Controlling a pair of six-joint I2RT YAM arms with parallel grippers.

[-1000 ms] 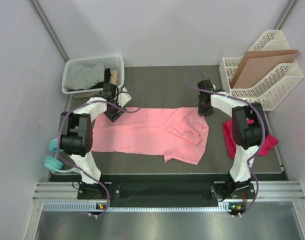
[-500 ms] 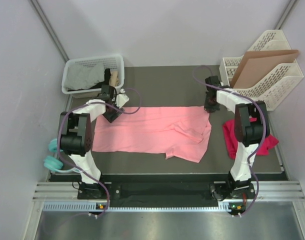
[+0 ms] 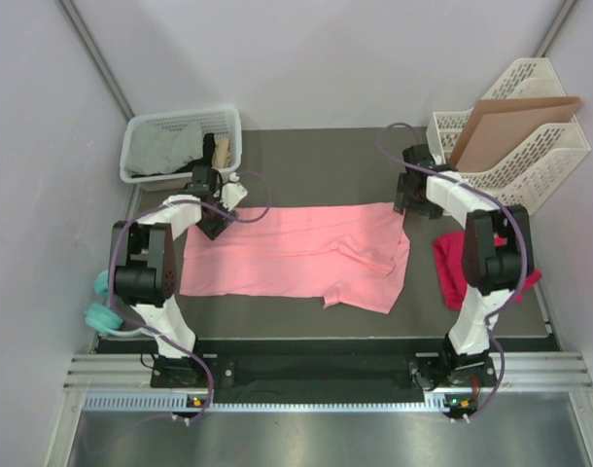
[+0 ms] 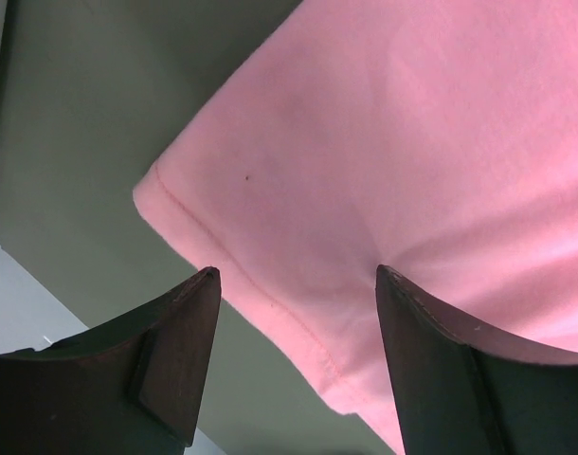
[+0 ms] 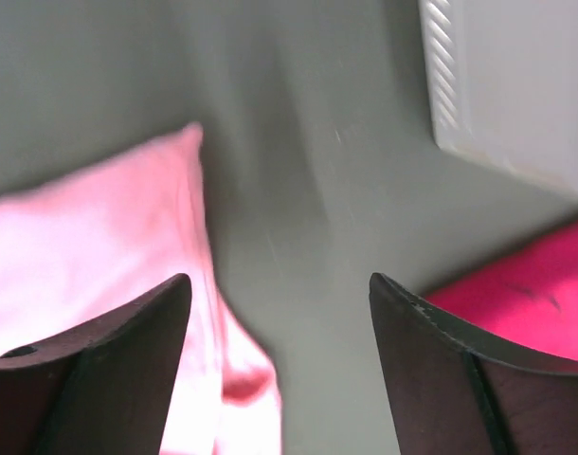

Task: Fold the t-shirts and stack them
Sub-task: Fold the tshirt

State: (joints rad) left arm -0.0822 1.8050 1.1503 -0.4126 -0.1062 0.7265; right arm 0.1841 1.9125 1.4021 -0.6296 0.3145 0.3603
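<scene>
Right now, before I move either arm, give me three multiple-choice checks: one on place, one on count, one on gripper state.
1. Where does the red tee lie relative to the pink tee?
A. on it
B. to its right
C. to its left

2. How many tees lie on the table?
A. two
B. one
C. three

3. The left gripper and right gripper are:
A. both shut
B. one open, one shut
C. both open

Answers:
1 B: red cloth shows past the pink tee's right edge.
2 A: only the pink and red ones lie there.
3 C: in each wrist view the jaws stand apart, pinching nothing.
</scene>
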